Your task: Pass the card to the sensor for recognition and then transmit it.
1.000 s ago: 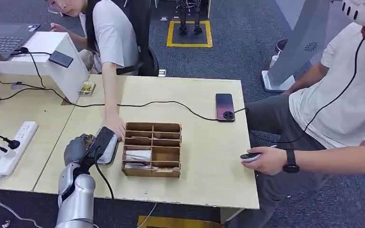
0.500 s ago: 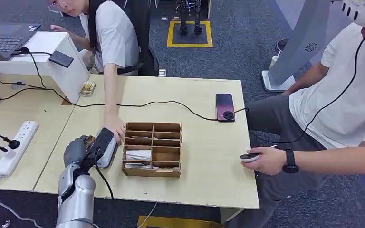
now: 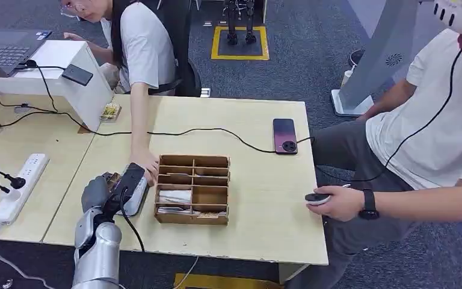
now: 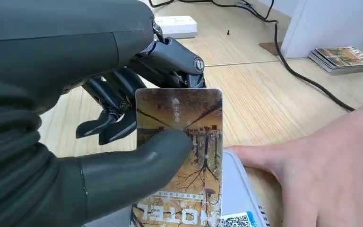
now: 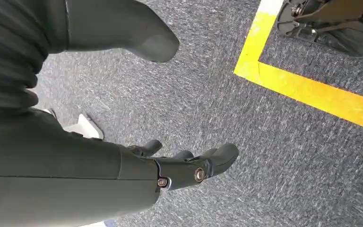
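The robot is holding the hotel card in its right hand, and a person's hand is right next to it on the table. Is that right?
Not quite. The card is in the robot's left hand, pinched under the thumb, as the left wrist view shows. The right hand hangs over the carpet holding nothing. The person's hand really is right beside the card.

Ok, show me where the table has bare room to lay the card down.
Bare wood lies between the organizer and the phone, and along the table's near edge. The spot by the left hand is crowded: the sensor and a person's hand.
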Action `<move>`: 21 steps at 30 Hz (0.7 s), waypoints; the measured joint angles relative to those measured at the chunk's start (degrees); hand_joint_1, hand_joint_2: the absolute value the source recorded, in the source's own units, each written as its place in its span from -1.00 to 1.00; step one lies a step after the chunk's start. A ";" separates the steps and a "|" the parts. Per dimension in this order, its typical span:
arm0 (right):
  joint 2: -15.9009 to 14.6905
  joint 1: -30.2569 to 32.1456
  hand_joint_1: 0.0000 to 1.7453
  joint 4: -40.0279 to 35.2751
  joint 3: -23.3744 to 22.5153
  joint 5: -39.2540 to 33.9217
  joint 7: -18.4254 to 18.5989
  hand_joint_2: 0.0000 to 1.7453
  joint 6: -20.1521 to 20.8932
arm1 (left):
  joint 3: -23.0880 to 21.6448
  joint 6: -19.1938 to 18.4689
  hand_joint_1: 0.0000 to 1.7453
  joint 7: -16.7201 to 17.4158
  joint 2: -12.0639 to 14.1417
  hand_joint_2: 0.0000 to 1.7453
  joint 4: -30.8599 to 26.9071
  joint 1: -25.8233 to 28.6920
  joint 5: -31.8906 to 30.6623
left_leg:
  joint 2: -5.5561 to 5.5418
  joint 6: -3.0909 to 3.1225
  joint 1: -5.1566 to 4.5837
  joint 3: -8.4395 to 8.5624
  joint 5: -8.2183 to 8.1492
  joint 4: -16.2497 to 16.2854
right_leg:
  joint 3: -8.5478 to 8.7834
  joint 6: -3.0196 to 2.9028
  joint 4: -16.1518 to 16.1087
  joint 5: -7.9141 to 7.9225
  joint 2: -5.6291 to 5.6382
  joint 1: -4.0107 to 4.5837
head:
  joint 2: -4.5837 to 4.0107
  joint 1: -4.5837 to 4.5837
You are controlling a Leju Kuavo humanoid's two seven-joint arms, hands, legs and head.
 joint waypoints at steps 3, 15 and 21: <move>0.00 0.00 -1.00 0.00 0.00 0.00 0.00 1.00 0.00 | 0.02 0.00 1.00 -0.13 -0.02 1.00 0.02 0.00 0.77 | 0.00 0.00 0.00 0.00 0.00 0.00 | 0.00 0.00 0.00 0.00 0.00 0.00 | 0.00 0.00; 0.00 0.01 -1.00 0.00 0.50 0.00 -0.74 1.00 0.00 | 4.20 -12.05 1.00 -8.37 -1.73 1.00 -2.32 -0.20 37.13 | 0.01 0.00 0.00 0.00 0.00 0.00 | -0.01 0.00 0.00 0.00 0.01 0.00 | 0.00 -0.02; -0.02 0.02 -1.00 0.00 0.76 0.00 -0.74 1.00 0.00 | 4.35 -15.06 1.00 -8.87 -1.77 1.00 -6.47 -0.42 54.37 | 0.01 0.00 0.00 0.00 0.00 0.00 | -0.03 0.00 0.00 0.00 0.02 0.01 | 0.00 0.00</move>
